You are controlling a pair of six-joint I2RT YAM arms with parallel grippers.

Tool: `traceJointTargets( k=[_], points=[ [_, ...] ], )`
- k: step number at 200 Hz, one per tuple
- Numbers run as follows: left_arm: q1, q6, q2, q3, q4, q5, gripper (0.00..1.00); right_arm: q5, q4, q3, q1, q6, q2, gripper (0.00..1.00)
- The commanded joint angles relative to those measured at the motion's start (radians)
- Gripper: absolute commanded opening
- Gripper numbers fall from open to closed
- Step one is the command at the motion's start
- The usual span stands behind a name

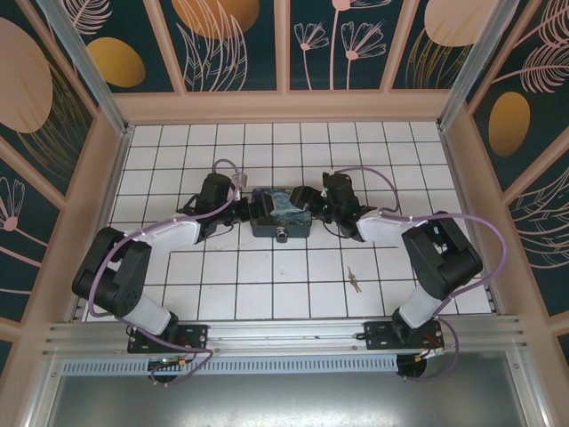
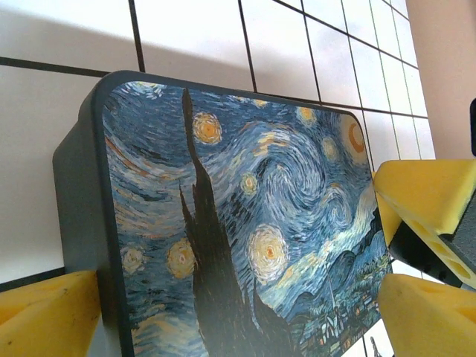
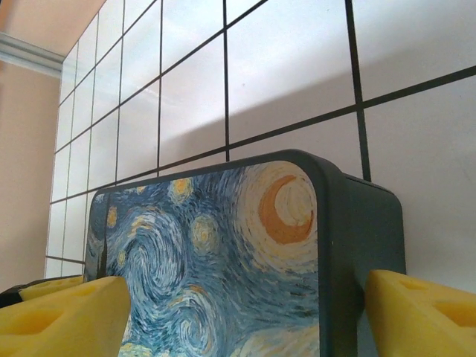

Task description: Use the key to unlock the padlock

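Top view and two wrist views of the tiled table (image 1: 222, 294). The painted box (image 1: 280, 213) sat at mid-frame in the top view, with the left claw (image 1: 246, 212) astride its left end and the right claw (image 1: 316, 212) astride its right end. Both claws were spread wide. In the wrist views the yellow fingers (image 2: 44, 316) of the left claw and those of the right (image 3: 424, 312) flanked the dark walls of the box. Whether the pads pressed those walls or merely stood beside them could not be told. The padlock (image 1: 282, 236) appeared as a small grey knob on the near face of the box, too small for its shackle to be resolved. The key (image 1: 354, 280) lay flat on a tile toward the lower right of the top view, well apart from the box and from both claws. The key was judged light, stiff and thin. Lying flush on a smooth tile, it would likely slide or tip under broad foam pads, so a pinch across its wider head, leaving the blade free, seemed the soundest hold. The padlock was judged rigid and dense for its size, but free to swing on the box. It would probably need bracing by its body, keyway exposed, before any insertion.
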Motion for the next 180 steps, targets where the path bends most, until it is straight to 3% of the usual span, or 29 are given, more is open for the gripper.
traceJointTargets(
  k=[1, 35, 48, 72, 85, 108, 120, 138, 159, 180],
  points=[
    [-0.024, -0.011, 0.009, 0.024, 0.012, 0.057, 0.95, -0.042, -0.006, -0.007, 0.008, -0.007, -0.027, 0.83],
    [-0.024, 0.038, -0.029, 0.035, -0.074, 0.015, 0.97, -0.062, -0.045, 0.006, -0.016, -0.038, -0.044, 0.85],
    [-0.023, 0.085, -0.068, 0.059, -0.2, -0.083, 0.98, -0.05, -0.141, 0.019, -0.019, -0.055, -0.074, 0.86],
    [-0.023, 0.175, -0.163, 0.083, -0.449, -0.304, 0.99, -0.02, -0.291, -0.054, -0.111, -0.066, -0.221, 0.87],
    [-0.024, 0.2, -0.217, 0.077, -0.541, -0.342, 0.97, -0.014, -0.393, -0.105, -0.147, -0.069, -0.322, 0.86],
    [-0.076, 0.139, -0.315, 0.006, -0.57, -0.233, 0.94, 0.039, -0.638, -0.184, -0.162, -0.045, -0.512, 0.77],
    [-0.172, 0.047, -0.35, -0.043, -0.511, -0.172, 0.94, 0.042, -0.736, -0.241, -0.161, 0.0, -0.615, 0.73],
    [-0.323, -0.058, -0.348, -0.049, -0.454, -0.172, 0.94, 0.069, -0.857, -0.319, -0.159, 0.063, -0.769, 0.7],
    [-0.452, -0.119, -0.293, -0.012, -0.357, -0.149, 0.93, 0.102, -0.894, -0.396, -0.162, 0.102, -0.92, 0.68],
    [-0.523, -0.152, -0.17, 0.035, -0.238, -0.092, 0.93, 0.076, -0.844, -0.462, -0.164, 0.122, -0.959, 0.62]
  ],
)
